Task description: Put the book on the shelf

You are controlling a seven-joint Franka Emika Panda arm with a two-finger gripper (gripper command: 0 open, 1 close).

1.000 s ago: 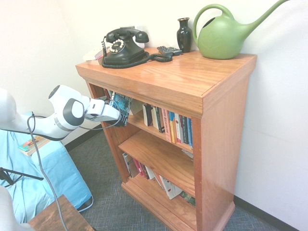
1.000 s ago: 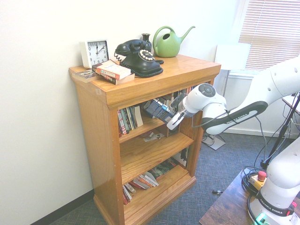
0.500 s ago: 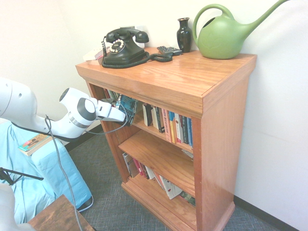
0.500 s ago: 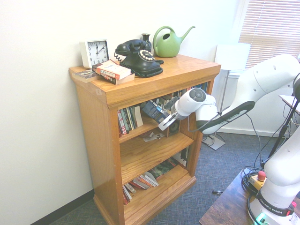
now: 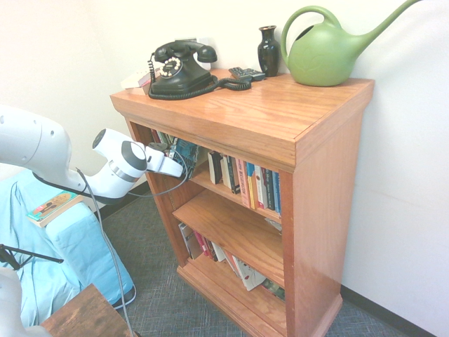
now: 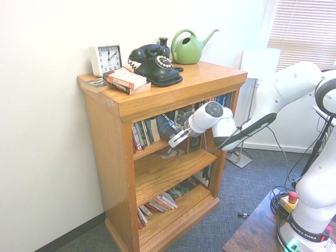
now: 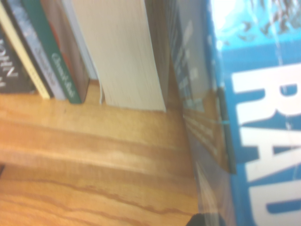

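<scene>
We have the book [image 6: 166,126] pinched in our fingers [image 6: 171,144], tilted and partly in over the shelf [image 6: 149,149]. We're inserting it; next we straighten it, push deeper, then let go.

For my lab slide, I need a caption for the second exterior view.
Franka gripper tilting a blue paperback into the bookcase's top inner shelf.

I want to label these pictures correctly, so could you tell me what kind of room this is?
Probably an office or study. A wooden bookcase holds books, an old-style black telephone stands on top, and a floor lamp is near the window blinds.
</scene>
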